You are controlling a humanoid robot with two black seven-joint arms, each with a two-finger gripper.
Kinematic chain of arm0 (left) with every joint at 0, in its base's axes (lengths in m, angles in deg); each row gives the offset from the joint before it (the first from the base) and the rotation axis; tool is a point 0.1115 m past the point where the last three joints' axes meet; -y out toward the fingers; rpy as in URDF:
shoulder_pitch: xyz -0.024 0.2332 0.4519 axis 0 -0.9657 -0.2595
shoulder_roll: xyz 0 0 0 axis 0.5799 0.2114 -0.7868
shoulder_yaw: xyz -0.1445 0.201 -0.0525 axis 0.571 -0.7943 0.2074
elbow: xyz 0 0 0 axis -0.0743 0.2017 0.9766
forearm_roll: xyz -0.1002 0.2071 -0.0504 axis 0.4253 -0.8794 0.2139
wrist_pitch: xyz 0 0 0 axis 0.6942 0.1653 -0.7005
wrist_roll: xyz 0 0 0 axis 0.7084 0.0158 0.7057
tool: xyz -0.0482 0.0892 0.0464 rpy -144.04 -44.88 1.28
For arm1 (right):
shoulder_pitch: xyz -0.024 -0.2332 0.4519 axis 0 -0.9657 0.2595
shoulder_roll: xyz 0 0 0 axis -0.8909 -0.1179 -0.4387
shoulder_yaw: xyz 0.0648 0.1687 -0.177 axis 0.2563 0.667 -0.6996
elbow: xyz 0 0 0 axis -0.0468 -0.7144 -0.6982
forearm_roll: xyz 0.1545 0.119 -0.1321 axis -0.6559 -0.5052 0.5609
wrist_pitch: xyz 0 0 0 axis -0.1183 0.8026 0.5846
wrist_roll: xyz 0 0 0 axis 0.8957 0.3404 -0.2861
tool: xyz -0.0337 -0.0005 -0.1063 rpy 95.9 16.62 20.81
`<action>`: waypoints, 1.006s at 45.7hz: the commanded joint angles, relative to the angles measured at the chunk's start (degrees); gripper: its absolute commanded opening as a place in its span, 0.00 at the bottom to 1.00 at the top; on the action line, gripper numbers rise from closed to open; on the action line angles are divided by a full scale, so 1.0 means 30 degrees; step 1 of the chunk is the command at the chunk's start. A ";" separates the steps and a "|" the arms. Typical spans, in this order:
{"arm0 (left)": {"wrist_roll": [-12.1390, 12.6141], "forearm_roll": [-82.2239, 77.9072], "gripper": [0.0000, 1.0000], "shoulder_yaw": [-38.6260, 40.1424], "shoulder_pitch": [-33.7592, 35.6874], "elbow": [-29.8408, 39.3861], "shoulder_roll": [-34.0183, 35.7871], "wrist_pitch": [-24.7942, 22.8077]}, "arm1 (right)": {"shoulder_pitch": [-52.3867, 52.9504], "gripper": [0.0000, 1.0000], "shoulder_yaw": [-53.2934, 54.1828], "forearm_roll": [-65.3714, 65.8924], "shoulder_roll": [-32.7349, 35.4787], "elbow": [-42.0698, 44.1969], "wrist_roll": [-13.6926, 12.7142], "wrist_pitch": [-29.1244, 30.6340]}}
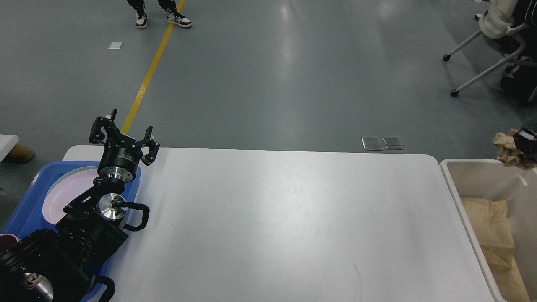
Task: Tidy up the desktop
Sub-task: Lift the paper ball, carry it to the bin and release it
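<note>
The desktop (272,218) is a wide white table top with nothing lying on its bare middle. My left gripper (122,135) stands open and empty over the table's far left corner, just past the blue tray (25,201). At the right edge of the view only the tip of my right gripper (521,144) shows. It is shut on a crumpled ball of brown paper (507,147), held above the far rim of the beige bin (459,197). The rest of the right arm is out of view.
The blue tray holds a pale plate (56,195) and a dark red item (6,241) at its near edge. Flattened brown paper (491,228) lies inside the bin. A wheeled chair (488,37) and a person's feet (163,16) are on the floor beyond.
</note>
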 commanded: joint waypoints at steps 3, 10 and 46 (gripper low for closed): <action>0.0001 0.0000 0.96 0.0000 0.0000 0.0002 -0.0006 -0.0028 | -0.4584 0.00 0.0985 0.0003 -0.0252 0.2346 0.0063 -0.1159; 0.0001 0.0000 0.97 0.0000 0.0000 0.0002 0.0023 0.0001 | -0.8246 0.71 0.2947 -0.0026 -0.1364 0.4892 0.0033 -0.3090; 0.0001 0.0000 0.96 0.0000 0.0000 0.0002 -0.0006 0.0001 | -1.0536 1.00 2.8024 0.0003 -0.4763 0.7038 0.9046 -0.4852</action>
